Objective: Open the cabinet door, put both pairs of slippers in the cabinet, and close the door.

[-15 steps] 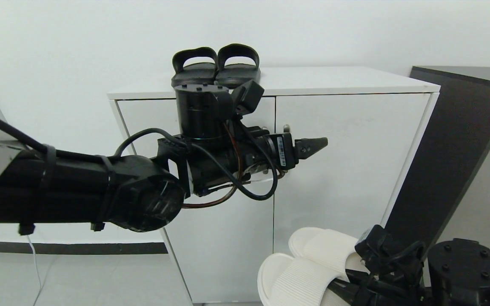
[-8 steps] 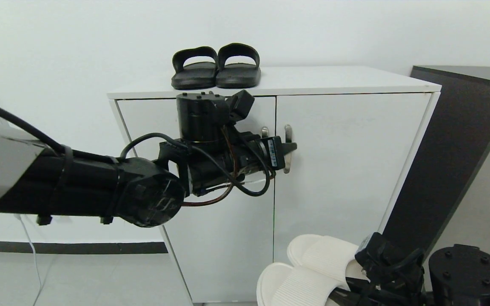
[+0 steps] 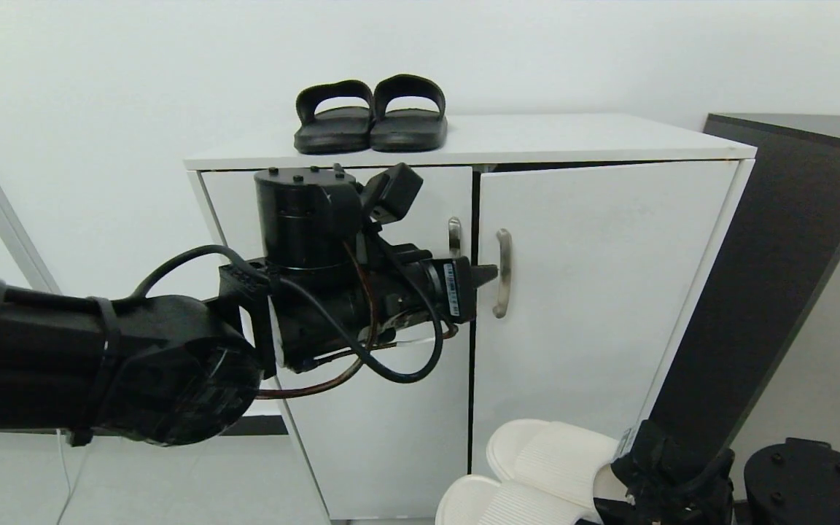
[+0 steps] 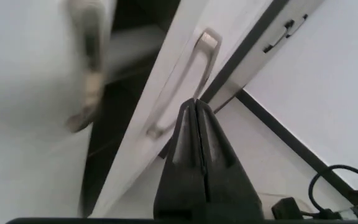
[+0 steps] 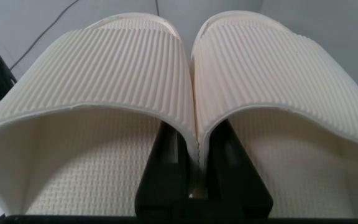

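The cabinet (image 3: 595, 138) is white with two doors, and its right door (image 3: 595, 292) stands slightly ajar, a dark gap showing along the cabinet's middle seam and under its top. The step in hand looks to be swinging this door open. To do it well, the pull should follow the door's arc around the hinge at the cabinet's right side rather than a straight line, slow enough that the tip does not slide off the bar. The door should end wide enough for the slippers to pass. The white slippers (image 3: 537, 467) hang low in front of the cabinet's right door, side by side, with the right end effector (image 5: 193, 180) clamped on their two inner walls. It is best kept clear of the door's swing. The black slippers (image 3: 370, 115) sit on the cabinet's top above the left door, well above the left end effector (image 3: 485, 275). Its fingers are pressed together on nothing, and its tip sits at the right door's handle (image 3: 503, 273), at the bar's middle. Whether the tip is hooked behind the bar or only touches it cannot be told.
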Tool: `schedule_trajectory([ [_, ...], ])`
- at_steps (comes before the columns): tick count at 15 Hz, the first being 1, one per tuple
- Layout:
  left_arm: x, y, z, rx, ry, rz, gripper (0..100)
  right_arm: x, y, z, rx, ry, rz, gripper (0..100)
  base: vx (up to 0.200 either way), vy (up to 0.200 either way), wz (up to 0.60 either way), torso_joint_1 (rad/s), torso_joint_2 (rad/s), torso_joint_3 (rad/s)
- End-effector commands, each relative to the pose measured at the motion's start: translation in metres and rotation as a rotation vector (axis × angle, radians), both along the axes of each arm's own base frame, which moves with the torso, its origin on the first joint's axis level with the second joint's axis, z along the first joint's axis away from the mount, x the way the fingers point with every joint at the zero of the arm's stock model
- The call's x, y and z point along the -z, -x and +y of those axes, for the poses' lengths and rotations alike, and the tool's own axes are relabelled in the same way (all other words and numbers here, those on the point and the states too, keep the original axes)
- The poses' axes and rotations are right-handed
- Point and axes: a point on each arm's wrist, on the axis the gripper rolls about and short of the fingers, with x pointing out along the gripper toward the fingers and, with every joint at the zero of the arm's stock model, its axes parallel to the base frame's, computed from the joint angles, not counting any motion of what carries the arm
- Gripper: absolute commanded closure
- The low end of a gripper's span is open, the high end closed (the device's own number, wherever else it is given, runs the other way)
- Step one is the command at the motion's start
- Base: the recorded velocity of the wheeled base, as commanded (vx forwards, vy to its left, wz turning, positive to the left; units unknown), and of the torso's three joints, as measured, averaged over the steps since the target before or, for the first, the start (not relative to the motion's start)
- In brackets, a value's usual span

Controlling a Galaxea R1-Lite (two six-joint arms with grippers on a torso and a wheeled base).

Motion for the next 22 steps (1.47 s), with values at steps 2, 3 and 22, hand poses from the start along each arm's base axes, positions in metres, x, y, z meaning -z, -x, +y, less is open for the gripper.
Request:
schedule_trajectory([
  [2,-0.011,0.017,0.016,-0.005,0.014,-0.025,100,-0.001,0.000,0.000,0.000,-0.002,-0.003,100,0.000,0.000,0.00,0.000,0.00,0.000],
  [3,-0.012,0.014,0.019,-0.017,0.017,-0.026,100,-0.001,0.000,0.000,0.000,-0.002,-0.003,100,0.000,0.000,0.00,0.000,0.00,0.000],
  [22,-0.021,-0.031,0.012,-0.131,0.038,-0.055,100,-0.001,0.001,0.000,0.002,0.002,-0.007,100,0.000,0.000,0.00,0.000,0.00,0.000],
])
